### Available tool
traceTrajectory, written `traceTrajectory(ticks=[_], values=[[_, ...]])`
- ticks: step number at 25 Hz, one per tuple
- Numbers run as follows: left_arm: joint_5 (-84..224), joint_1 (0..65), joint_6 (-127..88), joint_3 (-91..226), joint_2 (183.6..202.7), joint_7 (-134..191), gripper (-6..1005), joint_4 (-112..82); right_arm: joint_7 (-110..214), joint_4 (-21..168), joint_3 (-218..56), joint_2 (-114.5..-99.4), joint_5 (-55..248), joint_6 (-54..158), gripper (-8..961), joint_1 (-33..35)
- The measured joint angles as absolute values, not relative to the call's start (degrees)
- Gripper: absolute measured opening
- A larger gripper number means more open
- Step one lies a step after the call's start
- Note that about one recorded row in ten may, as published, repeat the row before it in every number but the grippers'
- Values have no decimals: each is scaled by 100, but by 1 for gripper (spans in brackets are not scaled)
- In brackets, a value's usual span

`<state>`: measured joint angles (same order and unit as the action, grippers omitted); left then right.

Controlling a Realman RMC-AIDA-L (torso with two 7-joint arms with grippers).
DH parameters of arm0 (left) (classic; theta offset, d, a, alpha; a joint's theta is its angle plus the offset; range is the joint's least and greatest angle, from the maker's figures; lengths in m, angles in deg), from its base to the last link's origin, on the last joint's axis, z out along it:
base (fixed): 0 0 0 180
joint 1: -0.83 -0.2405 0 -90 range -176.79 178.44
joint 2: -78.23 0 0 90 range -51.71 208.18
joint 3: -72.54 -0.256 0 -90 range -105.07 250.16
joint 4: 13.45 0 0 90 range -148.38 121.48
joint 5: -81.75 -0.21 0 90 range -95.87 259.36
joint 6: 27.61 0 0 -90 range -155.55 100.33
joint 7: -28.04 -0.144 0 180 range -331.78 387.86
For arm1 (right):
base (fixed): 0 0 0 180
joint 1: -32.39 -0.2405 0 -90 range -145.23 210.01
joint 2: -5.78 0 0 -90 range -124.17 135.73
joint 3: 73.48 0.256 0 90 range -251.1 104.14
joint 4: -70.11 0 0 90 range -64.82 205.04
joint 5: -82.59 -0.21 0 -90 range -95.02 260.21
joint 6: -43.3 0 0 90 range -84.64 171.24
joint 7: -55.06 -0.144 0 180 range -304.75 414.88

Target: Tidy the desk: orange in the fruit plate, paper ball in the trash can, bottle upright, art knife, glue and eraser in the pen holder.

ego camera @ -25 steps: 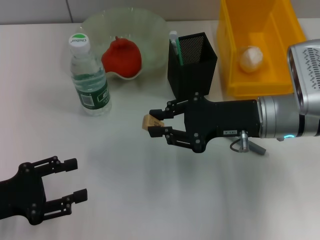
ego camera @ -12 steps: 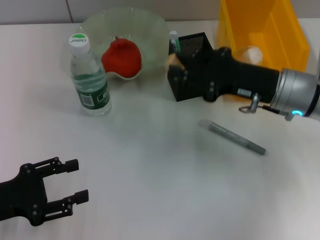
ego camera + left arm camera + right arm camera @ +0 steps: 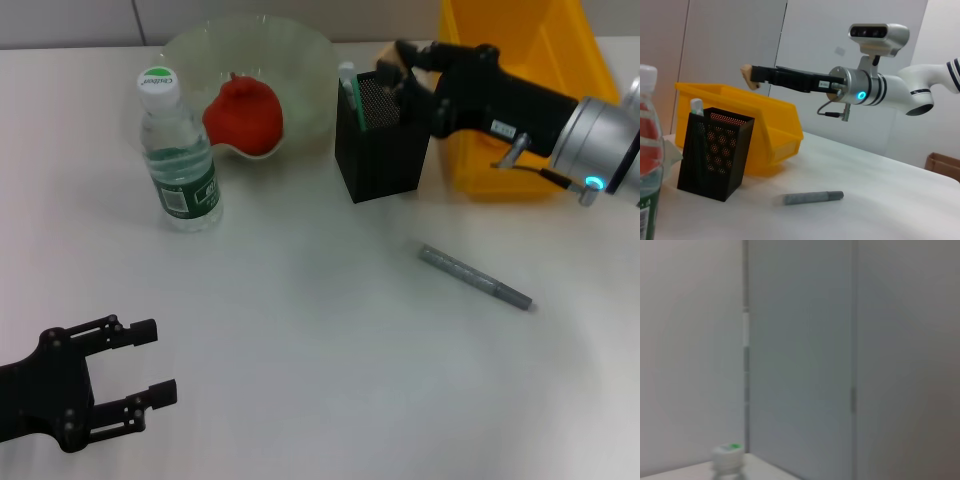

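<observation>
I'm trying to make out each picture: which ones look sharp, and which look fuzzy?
Head view: crisp, soft even light, faint shadow under the glue. Left wrist view: clear on the pen holder, but the bottle at the edge is blurred. Right wrist view: hazy throughout, mostly wall.

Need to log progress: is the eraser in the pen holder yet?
Not yet. The eraser is held in the right gripper jaws, above the pen holder, clear of its rim.

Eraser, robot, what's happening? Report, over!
Right gripper holds eraser above pen holder. Left gripper open, parked low. Glue on desk. Nothing blocking.
</observation>
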<state>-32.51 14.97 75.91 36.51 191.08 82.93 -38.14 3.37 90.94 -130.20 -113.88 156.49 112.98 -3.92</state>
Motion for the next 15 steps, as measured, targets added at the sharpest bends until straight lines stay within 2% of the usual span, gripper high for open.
traceTrajectory(ticks=[15], values=[[-3251, 1515, 7593, 3712, 19108, 8298, 723, -3824, 347, 9076, -13058, -11379, 15411, 10889, 430, -489]])
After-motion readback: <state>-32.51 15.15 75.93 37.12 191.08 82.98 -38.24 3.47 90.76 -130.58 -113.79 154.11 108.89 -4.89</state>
